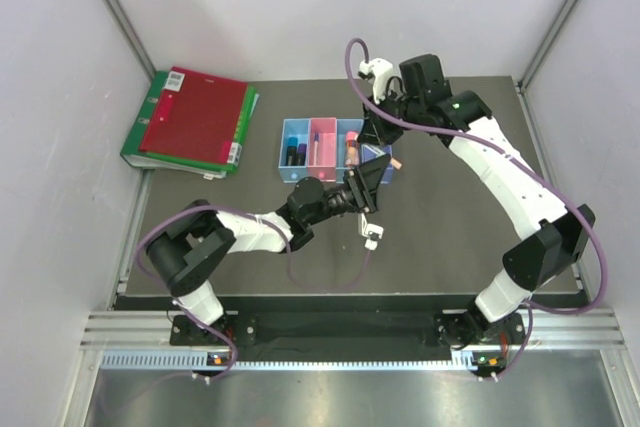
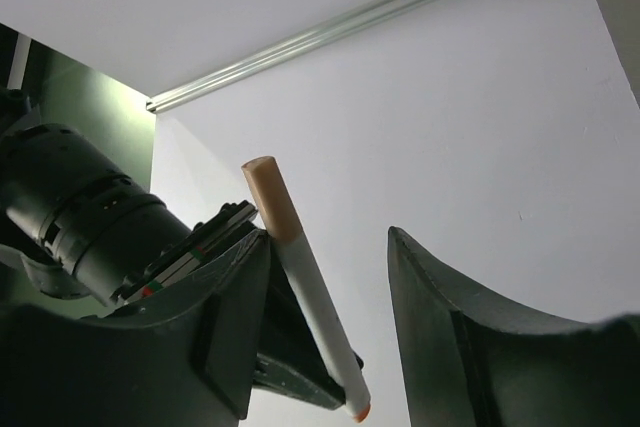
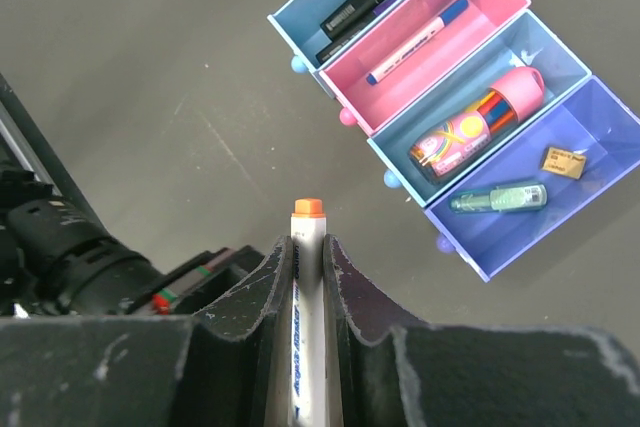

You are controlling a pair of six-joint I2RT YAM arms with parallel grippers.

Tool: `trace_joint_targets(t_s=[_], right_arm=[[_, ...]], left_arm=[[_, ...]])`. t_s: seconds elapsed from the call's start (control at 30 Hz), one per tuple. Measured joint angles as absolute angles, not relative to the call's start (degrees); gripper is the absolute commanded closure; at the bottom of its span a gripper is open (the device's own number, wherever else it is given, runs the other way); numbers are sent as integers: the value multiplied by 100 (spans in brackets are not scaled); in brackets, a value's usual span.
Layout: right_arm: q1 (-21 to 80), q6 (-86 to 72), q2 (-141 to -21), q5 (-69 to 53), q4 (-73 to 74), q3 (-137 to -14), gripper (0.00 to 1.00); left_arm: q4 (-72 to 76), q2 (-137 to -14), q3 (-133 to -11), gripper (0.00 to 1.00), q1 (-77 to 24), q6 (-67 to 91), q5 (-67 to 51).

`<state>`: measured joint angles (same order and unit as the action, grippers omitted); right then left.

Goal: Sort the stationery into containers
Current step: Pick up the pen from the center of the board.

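Over the dark table (image 3: 150,97), right claw (image 3: 308,247) grips the pen (image 3: 304,317); left claw (image 2: 328,242) gapes.

Red and green binders (image 1: 195,119) left of four joined translucent plastic bins (image 3: 600,117); pink-capped bottle (image 3: 475,127) in third bin from left.

The left arm (image 1: 240,232) stretches low toward the right, its hand (image 1: 375,175) tipped upward with the fingers spread wide. The right arm (image 1: 500,177) arches up and over from its base. Its hand (image 1: 385,147) points down, fingers pinched on an orange-tipped white pen (image 3: 300,347).
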<state>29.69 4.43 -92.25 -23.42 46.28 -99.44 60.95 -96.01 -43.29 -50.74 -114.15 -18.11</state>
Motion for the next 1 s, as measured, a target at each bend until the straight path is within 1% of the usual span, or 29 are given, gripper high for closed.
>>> trace_joint_targets(t_s=[0.17, 0.2, 0.27, 0.3, 0.33, 0.47, 0.5, 0.53, 0.57, 0.63, 0.67, 0.83, 1.0], right_arm=[[3000, 447, -9209, -2303, 4626, -9944, 100], [3000, 447, -9207, -2292, 4626, -9944, 100], [3002, 445, -9188, -2279, 4609, -9935, 100], [3004, 447, -9174, -2270, 4589, -9929, 100], [3006, 447, -9164, -2261, 4571, -9918, 100], [3026, 482, -9067, -2250, 4508, -9885, 100], [3026, 489, -9048, -2241, 4491, -9861, 98], [3026, 491, -9035, -2231, 4480, -9845, 93], [3026, 493, -9015, -2228, 4458, -9824, 68], [3028, 486, -8997, -2231, 4436, -9810, 27], [3030, 475, -8984, -2231, 4421, -9786, 1], [3079, 593, -8971, -2213, 4418, -9776, 0], [3092, 646, -8812, -1918, 4414, -9732, 0]], left_arm=[[6180, -9880, -4576, 46, -5094, -11417, -1708], [6187, -9913, -4619, 49, -5105, -11417, -1695], [6200, -9953, -4689, 63, -5120, -11419, -1682], [6202, -9966, -4718, 87, -5127, -11417, -1682], [6208, -9974, -4748, 100, -5133, -11419, -1680], [6228, -10060, -4805, 100, -5131, -11417, -1614], [6243, -10068, -4829, 100, -5140, -11413, -1599], [6235, -10068, -4845, 100, -5142, -11410, -1592], [6233, -10068, -4853, 100, -5144, -11410, -1579], [6230, -10068, -4866, 100, -5151, -11415, -1555], [6230, -10068, -4873, 100, -5155, -11417, -1540], [6189, -10038, -4838, 100, -5155, -11415, -1376], [6064, -9574, -4263, 100, -5162, -11347, -982]])
